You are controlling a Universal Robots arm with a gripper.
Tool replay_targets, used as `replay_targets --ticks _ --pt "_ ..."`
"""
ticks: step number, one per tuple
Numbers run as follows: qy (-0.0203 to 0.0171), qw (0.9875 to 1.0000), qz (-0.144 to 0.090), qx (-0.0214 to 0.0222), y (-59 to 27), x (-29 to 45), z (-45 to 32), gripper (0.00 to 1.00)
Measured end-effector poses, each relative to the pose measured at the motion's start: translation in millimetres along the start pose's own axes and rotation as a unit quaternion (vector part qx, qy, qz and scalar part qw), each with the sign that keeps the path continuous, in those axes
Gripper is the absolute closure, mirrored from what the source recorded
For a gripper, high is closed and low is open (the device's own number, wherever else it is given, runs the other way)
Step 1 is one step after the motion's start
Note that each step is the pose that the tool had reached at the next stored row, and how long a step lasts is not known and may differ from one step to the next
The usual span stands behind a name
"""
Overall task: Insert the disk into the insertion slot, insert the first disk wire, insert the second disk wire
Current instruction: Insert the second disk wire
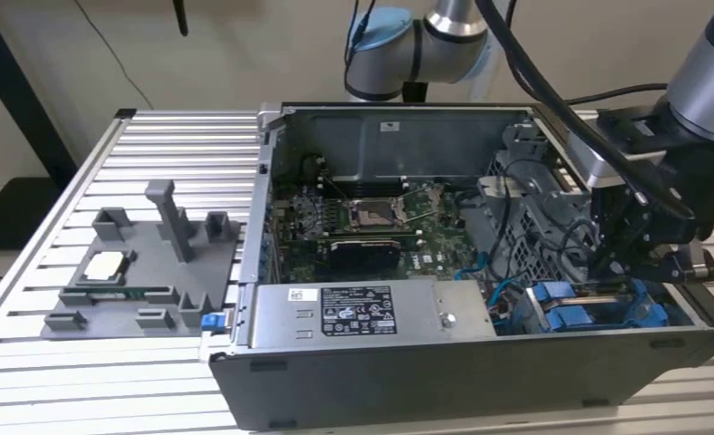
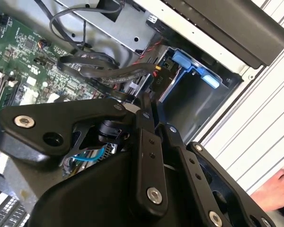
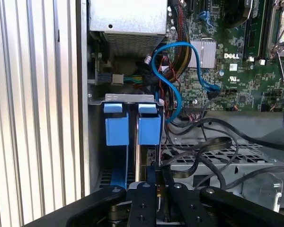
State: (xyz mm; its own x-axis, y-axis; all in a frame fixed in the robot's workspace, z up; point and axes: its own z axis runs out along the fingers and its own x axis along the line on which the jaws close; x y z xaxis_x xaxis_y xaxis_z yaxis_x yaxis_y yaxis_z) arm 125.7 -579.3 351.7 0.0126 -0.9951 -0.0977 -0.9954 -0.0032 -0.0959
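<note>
**Gripper down in the drive bay, over the blue carrier**

In the exterior view we see the open computer case [image 1: 454, 272] on the slatted counter [image 1: 164, 145], toward the counter's edge at the exterior view's right. The gripper [image 1: 609, 272] reaches down into the case's near corner on that side, just above the disk [image 1: 574, 308], whose blue carrier sits low in the bay there. A grey power supply box [image 1: 370, 313] lies beside it, and a grey fixture tray [image 1: 139, 272] rests on the counter outside the case.

In the second wrist view the gripper [image 2: 146, 106] has its fingers drawn close together over dark cables [image 2: 99, 71]; we cannot tell what, if anything, they pinch. A blue tab [image 2: 189, 64] shows beyond.

In the first wrist view the disk [image 3: 132, 127] stands in the slot, directly ahead of the gripper [image 3: 156, 170], near a blue cable [image 3: 173, 71].
</note>
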Motion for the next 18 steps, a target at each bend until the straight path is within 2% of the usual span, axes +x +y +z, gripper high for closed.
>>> replay_targets --ticks 15,18 --pt "-0.0002 1.0 0.0 0.0 -2.8 1.0 9.8 0.84" --pt "-0.0021 1.0 0.0 0.0 -3.6 1.1 10.6 0.84"
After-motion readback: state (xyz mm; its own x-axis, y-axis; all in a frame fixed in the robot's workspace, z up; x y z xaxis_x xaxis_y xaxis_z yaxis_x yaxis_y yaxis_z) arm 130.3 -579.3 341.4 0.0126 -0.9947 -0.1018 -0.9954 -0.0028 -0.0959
